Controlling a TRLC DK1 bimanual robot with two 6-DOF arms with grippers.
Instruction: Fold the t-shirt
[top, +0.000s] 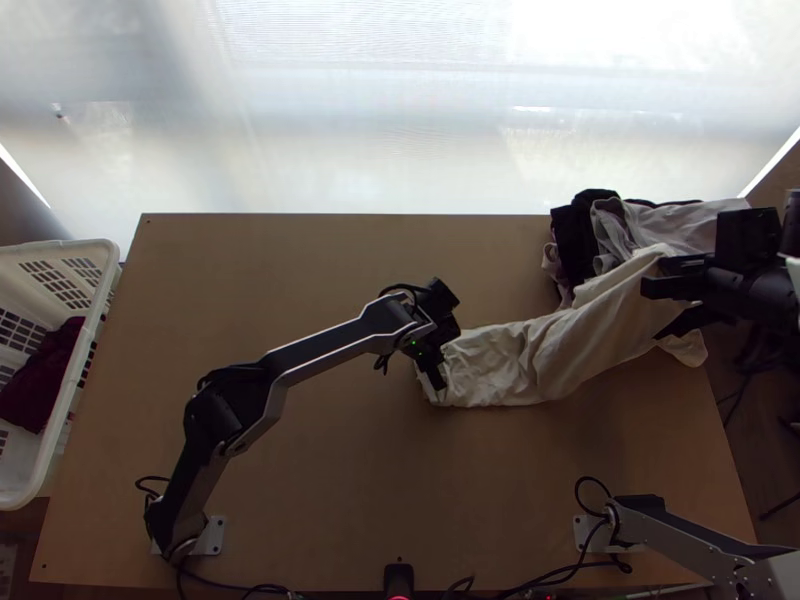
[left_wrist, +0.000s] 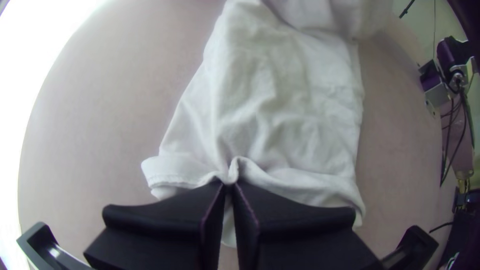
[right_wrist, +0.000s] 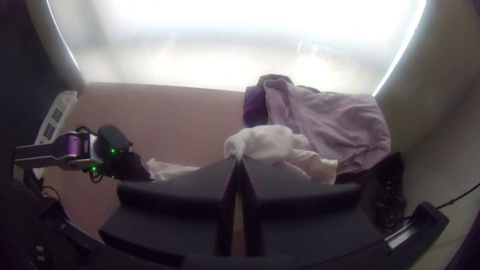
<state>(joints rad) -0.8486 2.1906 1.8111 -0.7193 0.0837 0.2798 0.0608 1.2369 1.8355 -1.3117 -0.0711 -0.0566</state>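
A bright, pale translucent panel (top: 350, 130) crosses the top of the top view, beyond a flat light-brown wooden worktop (top: 240, 280). A white slotted plastic basket (top: 86, 345) stands at the left edge with dark red cloth (top: 45, 375) inside. At the upper right, black and pale grey clothes (top: 620, 225) lie in a loose heap. The cream cloth t-shirt (top: 510, 360) makes a long, rumpled band from just right of centre to the right side, partly overlapping the heap. The left gripper (top: 437, 385) is at the band's left end, the right gripper (top: 652, 290) at its other end, near the frame's right side.

In the left wrist view, the left gripper (left_wrist: 229, 184) has its jaws drawn together on the shirt's end edge, with a small pleat standing up between the tips. Beyond them the creased fabric runs up the frame.

In the right wrist view, the right gripper (right_wrist: 239, 159) has its jaws nearly meeting at the tips, pinching a bunched bit of the shirt. The heap shows at the upper right and the basket at the left.
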